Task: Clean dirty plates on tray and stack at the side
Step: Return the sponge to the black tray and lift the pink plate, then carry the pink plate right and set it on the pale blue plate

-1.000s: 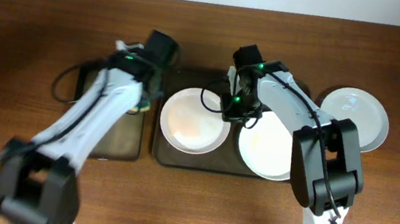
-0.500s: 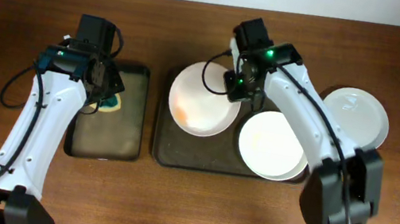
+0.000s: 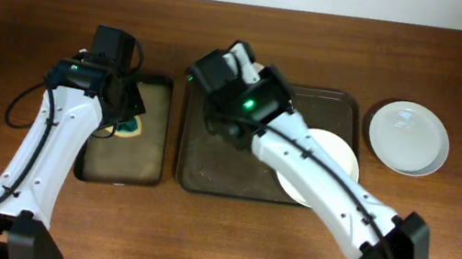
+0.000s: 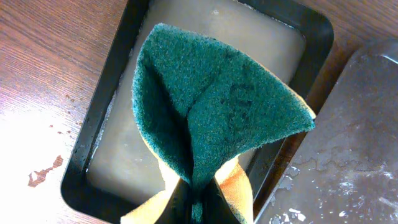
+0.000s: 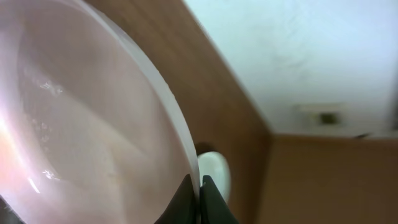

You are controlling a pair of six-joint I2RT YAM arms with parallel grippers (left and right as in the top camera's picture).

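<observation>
Starting at the left, the left arm hangs over the small black tray, which holds a shallow pool of cloudy water. Its jaws are closed on a sponge, pinched at one end so the green scouring face fans outward and the yellow side folds in beneath. Held that way, the rough side is ready to meet a plate, and any drip falls back into the water rather than onto the wooden surface.

Just to the right sits the big brown tray, its left half bare and wet-looking. Above that bare half the right arm reaches across from the near side, and its jaws grip one white plate by the rim. From the wrist view the plate is tipped steeply up, one broad face toward the camera, with a warm tint low on the left that may be a smear. I judge it is being lifted away from the sponge, to be set down further right.

A second plate lies flat in the tray's right half, partly under the arm, not yet picked up. Further right, off the tray, a third plate rests alone on the wood, where I take the clean stack to begin.
</observation>
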